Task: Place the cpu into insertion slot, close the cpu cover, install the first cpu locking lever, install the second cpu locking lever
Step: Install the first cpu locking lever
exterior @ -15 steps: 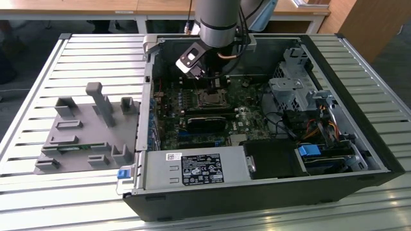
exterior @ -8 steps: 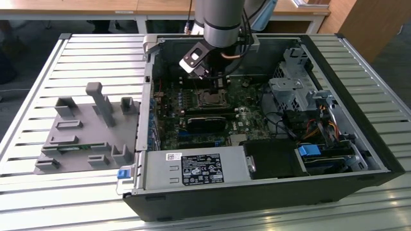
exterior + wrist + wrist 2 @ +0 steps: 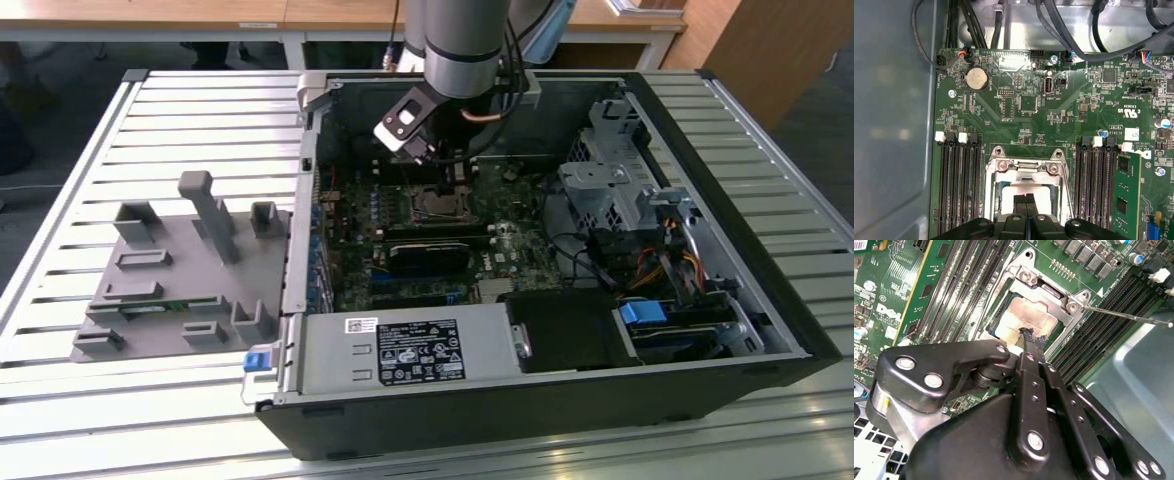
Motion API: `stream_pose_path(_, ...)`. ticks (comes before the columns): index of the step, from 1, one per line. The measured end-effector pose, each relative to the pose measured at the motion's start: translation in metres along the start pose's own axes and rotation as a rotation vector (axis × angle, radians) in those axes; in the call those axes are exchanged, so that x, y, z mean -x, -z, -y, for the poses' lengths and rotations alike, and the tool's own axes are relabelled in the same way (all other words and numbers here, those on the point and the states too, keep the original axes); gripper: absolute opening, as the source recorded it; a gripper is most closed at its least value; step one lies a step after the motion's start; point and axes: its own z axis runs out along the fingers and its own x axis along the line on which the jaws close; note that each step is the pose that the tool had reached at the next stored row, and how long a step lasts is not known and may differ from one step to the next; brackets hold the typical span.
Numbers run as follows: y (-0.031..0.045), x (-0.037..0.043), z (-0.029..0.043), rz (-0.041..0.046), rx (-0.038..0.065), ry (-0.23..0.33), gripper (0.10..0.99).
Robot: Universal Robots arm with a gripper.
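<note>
Exterior view: the arm reaches down into the open computer case (image 3: pixel 747 330), and the gripper (image 3: pixel 447 168) hangs just above the insertion slot (image 3: pixel 438 204), which sits amid the green motherboard (image 3: pixel 400 270) towards its far edge. Second wrist view: the gripper (image 3: pixel 1028 337) has its fingers pressed together with nothing pinched between them, and the tips rest on or just over the pale top of the cpu (image 3: pixel 1019 317); contact cannot be confirmed. The cpu lies flat inside the slot, so placement is judged done. The cpu cover (image 3: pixel 1049 290) appears to lie down around the chip, which shows through its window; full seating cannot be verified. A thin locking lever (image 3: pixel 1129 316) juts free beside the socket, well clear of the frame, and is judged not yet latched. The other lever cannot be made out. First wrist view: the closed fingertips (image 3: pixel 1019 201) sit over the middle of the cpu (image 3: pixel 1006 192), framed by the cover (image 3: pixel 1026 167), between two banks of memory slots (image 3: pixel 959 185). Judgement: the first step is complete, the second probably so, both lever steps outstanding.
</note>
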Motion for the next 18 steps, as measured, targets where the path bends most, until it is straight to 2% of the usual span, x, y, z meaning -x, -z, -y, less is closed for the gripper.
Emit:
stream_pose_path(5,0.0034,-0.0002,0.0000,-0.0003,0.000,0.000,0.106)
stream_pose_path(18,0.0222,-0.0011,-0.0003,-0.0002,0.000,0.000,0.106)
